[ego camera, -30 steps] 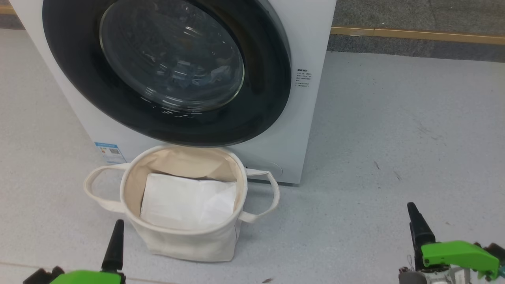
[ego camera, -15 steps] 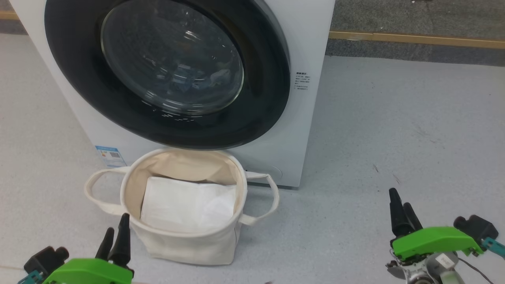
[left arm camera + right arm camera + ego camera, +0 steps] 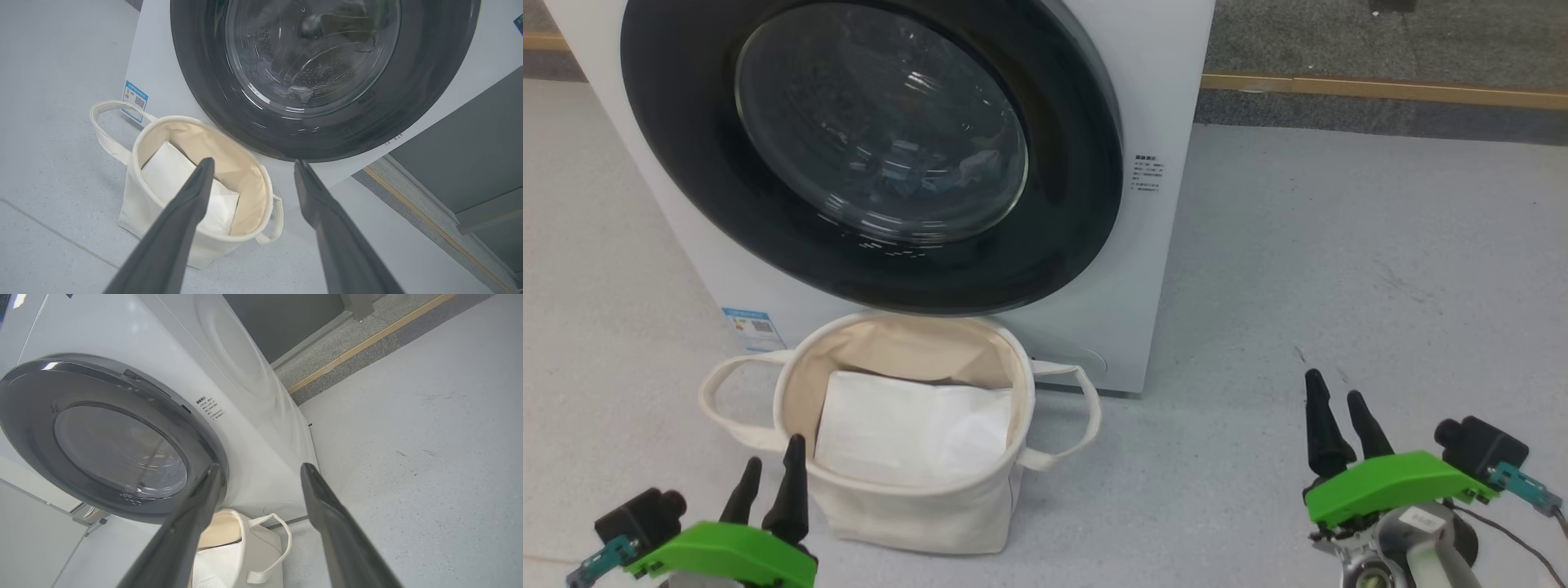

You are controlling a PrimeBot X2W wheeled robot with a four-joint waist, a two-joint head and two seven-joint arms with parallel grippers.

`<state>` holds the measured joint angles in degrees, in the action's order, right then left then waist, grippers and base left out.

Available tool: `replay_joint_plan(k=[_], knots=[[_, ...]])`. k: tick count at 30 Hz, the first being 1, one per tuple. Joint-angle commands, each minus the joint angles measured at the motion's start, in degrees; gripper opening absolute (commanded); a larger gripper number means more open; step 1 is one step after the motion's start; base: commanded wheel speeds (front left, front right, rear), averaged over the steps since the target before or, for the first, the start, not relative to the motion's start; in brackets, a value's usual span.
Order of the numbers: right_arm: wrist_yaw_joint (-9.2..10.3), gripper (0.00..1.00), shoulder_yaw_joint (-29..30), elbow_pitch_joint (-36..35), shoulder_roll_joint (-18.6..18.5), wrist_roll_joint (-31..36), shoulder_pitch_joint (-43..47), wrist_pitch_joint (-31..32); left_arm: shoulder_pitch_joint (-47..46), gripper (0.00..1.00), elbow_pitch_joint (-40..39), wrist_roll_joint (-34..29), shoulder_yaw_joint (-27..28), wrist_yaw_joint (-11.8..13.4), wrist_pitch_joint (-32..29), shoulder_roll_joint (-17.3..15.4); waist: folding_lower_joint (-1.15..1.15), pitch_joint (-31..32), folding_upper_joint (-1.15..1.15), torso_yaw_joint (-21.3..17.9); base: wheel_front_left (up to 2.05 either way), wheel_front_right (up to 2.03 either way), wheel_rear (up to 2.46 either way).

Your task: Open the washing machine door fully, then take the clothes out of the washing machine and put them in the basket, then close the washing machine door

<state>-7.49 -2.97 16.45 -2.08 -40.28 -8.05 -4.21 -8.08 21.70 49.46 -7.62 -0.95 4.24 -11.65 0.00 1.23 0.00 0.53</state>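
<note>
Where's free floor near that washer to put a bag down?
Widest bare floor lies right of the washer, between the yellow strip and the right hand. A narrower patch lies left of the washer and basket. Crowded: below the door, where the basket stands, the left hand close by it.

A pale grey speckled floor (image 3: 1339, 245) spreads across the scene, with a few small dark scuffs (image 3: 1298, 354) on its right side and a thin seam line (image 3: 53, 237) crossing it near and left. Far off, a yellow-brown strip (image 3: 1380, 86) runs left to right, with a darker, rougher grey band (image 3: 1380, 41) beyond it. A plain white sheet (image 3: 907, 433), folded flat, lies near, left of centre.
</note>
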Motion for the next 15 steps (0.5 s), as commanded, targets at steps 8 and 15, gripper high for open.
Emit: replay_joint_plan(k=[8,15], knots=[[0.00,1.00,-2.1,-3.0,-0.5,8.2,-4.6,-2.3,-6.1,1.00,1.0,-6.5,-0.6,1.5,2.3,-2.7,0.00,0.1,0.00,0.2,0.00,0.00,0.00],[0.00,1.00,-3.0,-3.5,-0.5,14.8,-5.7,-3.7,-8.3,1.00,2.2,-11.9,-2.3,2.5,3.6,-3.7,0.00,0.1,0.00,0.2,0.00,0.00,0.00]])
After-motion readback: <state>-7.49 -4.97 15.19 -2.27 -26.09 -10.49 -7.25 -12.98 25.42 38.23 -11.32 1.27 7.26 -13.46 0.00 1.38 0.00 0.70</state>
